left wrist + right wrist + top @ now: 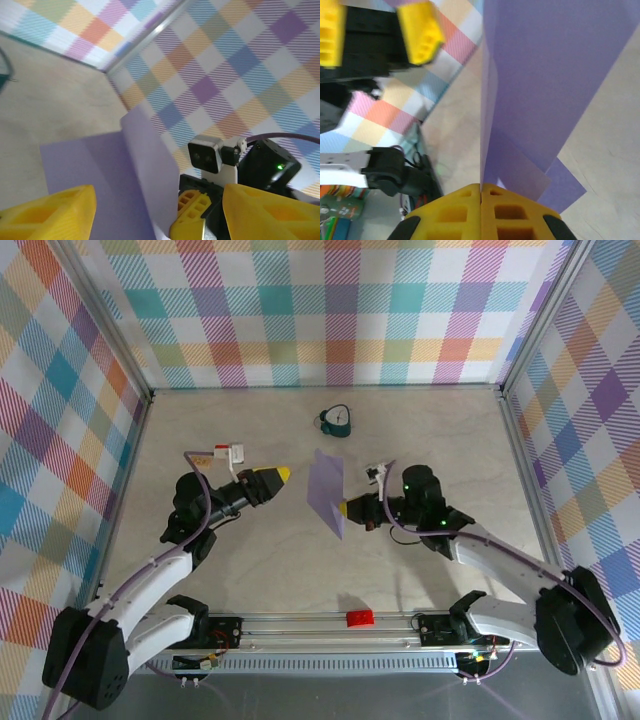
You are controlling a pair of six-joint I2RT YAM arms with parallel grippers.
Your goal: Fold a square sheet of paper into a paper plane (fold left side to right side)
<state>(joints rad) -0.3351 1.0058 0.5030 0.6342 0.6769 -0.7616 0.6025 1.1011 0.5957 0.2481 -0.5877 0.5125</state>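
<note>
Right end effector point(347, 508) is clamped tight on the square sheet of paper point(327, 490), fingers pressed flat together on its near right edge. The right wrist view has it clean: yellow pads point(455, 212) meet with no gap, and the lavender sheet point(550, 75) rises straight up out of them. So that held side stands lifted off the surface point(250, 560), while the left wrist view shows the other part of the sheet point(95, 175) hanging at an angle with a crease between the two.

From above, the paper hangs over mid-surface, between the two arms, just left of the right end effector. It reads as a narrow strip, its long axis running far to near and leaning a little right at the near end.

Left end effector point(278, 476) hovers just left of the sheet, jaws spread wide, holding nothing, pointing right at it.
</note>
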